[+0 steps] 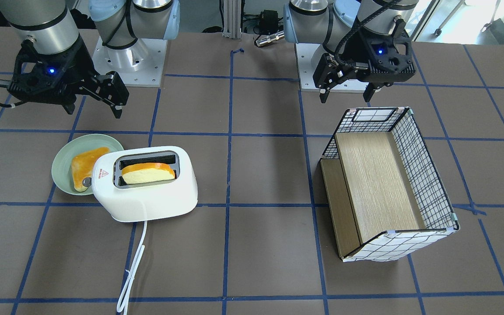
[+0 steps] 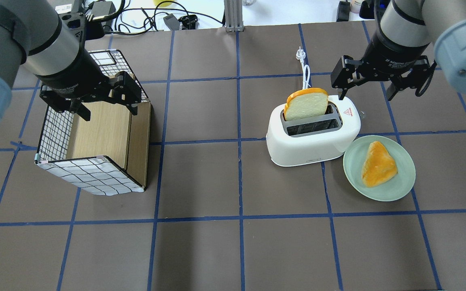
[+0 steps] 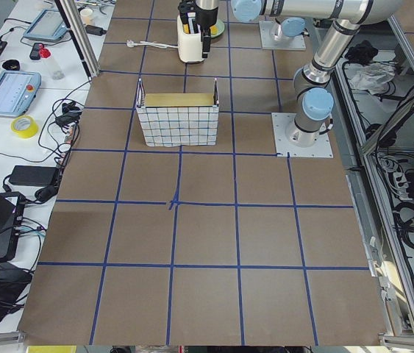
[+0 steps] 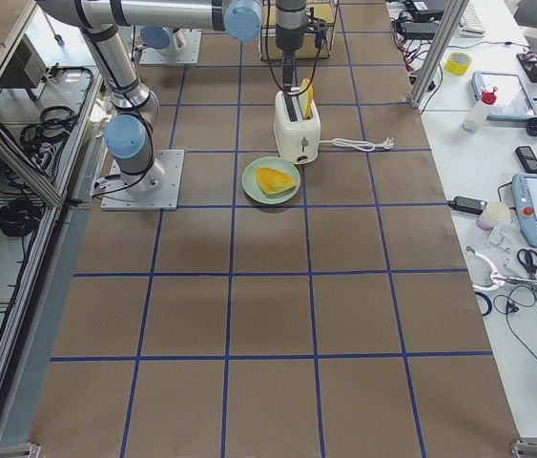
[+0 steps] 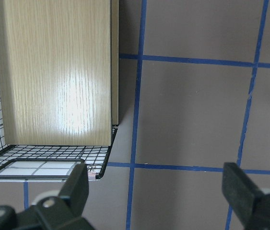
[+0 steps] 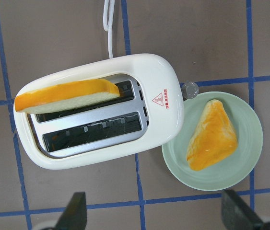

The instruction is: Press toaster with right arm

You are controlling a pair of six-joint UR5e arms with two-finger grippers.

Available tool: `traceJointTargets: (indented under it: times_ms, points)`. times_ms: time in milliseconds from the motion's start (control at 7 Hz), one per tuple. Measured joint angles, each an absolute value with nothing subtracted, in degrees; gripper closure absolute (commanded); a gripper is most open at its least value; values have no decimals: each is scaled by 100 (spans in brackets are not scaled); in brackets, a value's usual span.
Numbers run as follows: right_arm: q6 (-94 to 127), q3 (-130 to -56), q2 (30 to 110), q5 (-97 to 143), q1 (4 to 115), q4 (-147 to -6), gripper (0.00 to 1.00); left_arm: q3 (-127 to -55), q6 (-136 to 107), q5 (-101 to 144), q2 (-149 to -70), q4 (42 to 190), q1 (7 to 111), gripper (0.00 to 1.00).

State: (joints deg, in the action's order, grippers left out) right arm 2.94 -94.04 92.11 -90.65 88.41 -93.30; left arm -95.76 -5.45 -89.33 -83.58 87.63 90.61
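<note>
The rounded white plastic two-slot toaster [image 2: 312, 139] stands on the brown bench [image 2: 237, 250], with an orange-crusted bread slice [image 2: 306, 106] upright in its far slot. Its silver knob [image 6: 190, 89] end lies towards the right arm's black pincer [image 2: 365, 96], which hangs raised above that end, clear of the toaster. This pincer is spread wide and neither holds nor touches anything. Just right of the toaster sits a pale-green round plate [image 2: 395, 188] carrying a triangular orange toast piece [image 2: 378, 163]. Blue tape grids the bench. At its left a wire-grid basket with wooden panels [image 2: 91, 178] lies under the left pincer [image 2: 109, 114], likewise wide apart and empty. The toaster's white cord [image 2: 306, 74] trails towards the far edge. A side bench carries a yellow tape roll [image 3: 24, 126].
</note>
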Motion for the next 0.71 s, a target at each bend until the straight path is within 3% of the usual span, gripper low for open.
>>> traceJointTargets:
  times_ms: [714]
  points:
    - [282,-9412,9189,-9073,8829,-9364,0,-9579,-545,-8930,-8359,8763,9062,0]
